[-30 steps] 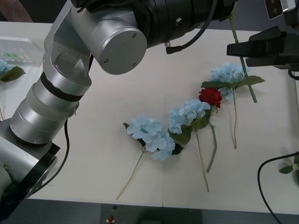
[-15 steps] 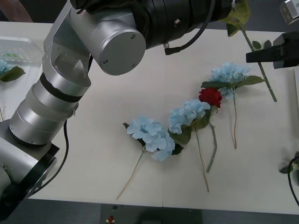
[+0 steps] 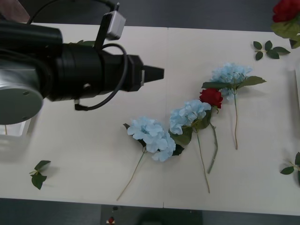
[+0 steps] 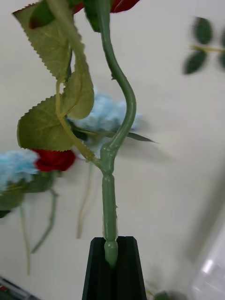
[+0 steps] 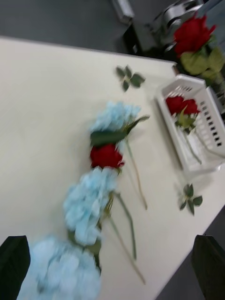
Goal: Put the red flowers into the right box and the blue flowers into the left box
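My right gripper [image 4: 111, 255] is shut on the lower end of a red flower's stem, and its bloom [image 3: 286, 9] hangs at the far right above the table. Under it stands the right box [image 5: 211, 123], a white slatted basket with red flowers [image 5: 183, 105] inside. Another red flower [image 3: 211, 97] lies on the table among three blue flowers [image 3: 151, 134] [image 3: 189, 115] [image 3: 229, 73]. Low over the table's left, my left gripper [image 3: 157, 73] is open and points at them with nothing between its fingers. A corner of the left box [image 3: 14, 131] peeks out under my left arm.
Loose green leaf sprigs lie at the far right [image 3: 268, 49], near the front left edge [image 3: 38, 171] and at the right edge [image 3: 290, 168]. The table's front edge runs close below the flower stems.
My left arm has swung down from high over the table and now reaches in from the left. The right gripper has carried the red flower further right, up to the corner.
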`<state>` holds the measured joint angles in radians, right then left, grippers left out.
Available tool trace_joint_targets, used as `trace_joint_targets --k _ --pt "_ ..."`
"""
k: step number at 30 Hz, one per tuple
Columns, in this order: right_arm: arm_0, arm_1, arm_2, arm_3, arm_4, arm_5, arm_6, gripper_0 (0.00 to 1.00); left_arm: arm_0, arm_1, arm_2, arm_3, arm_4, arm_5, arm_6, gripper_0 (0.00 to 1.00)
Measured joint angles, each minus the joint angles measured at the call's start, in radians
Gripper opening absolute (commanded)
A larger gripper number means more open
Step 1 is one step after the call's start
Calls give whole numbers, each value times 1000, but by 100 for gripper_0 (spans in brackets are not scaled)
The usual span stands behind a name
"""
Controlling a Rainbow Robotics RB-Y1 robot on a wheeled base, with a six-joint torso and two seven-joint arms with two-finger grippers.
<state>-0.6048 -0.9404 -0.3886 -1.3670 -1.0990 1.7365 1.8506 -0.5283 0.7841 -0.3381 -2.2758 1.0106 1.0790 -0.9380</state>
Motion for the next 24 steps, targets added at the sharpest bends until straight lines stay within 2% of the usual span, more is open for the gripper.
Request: trace_joint_targets --k 6,12,18,24 --pt "84 -39 0 0 185 -83 -22 0 209 86 151 -85 73 105 -85 100" --pt "104 -48 -7 117 285 -151 -43 0 369 121 161 -85 34 122 -299 100" --pt "104 -48 -30 249 383 -254 -43 0 392 121 54 -3 -10 114 -397 100" --pt "104 -48 -25 351 499 -401 -43 0 361 121 -130 108 -87 3 -428 100"
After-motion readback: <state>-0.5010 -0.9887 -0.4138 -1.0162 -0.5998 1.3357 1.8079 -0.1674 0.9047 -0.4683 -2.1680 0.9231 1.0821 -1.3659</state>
